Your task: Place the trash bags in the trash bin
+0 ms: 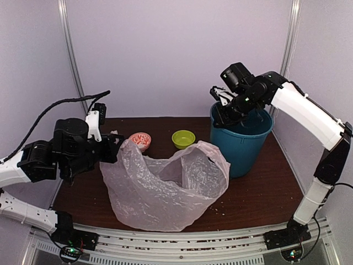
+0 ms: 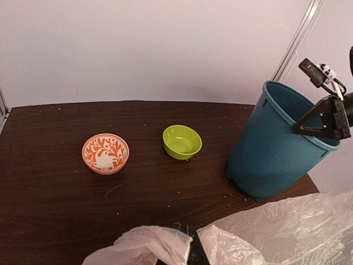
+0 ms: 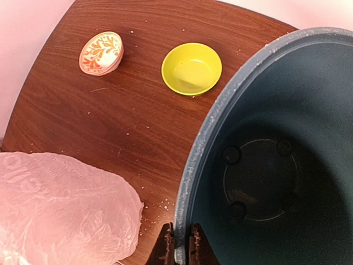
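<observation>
The pale-pink bag (image 1: 165, 187) is thin, crinkled and see-through, with faint lettering. It hangs open from the raised left hand over the front of the counter, its right edge just beside the teal bin (image 1: 245, 146). The left hand (image 2: 190, 249) is closed, pinching the bag's left edge. The right hand (image 3: 181, 247) is clamped on the bin's rim, one finger inside and one outside, and the bin stands tilted.
</observation>
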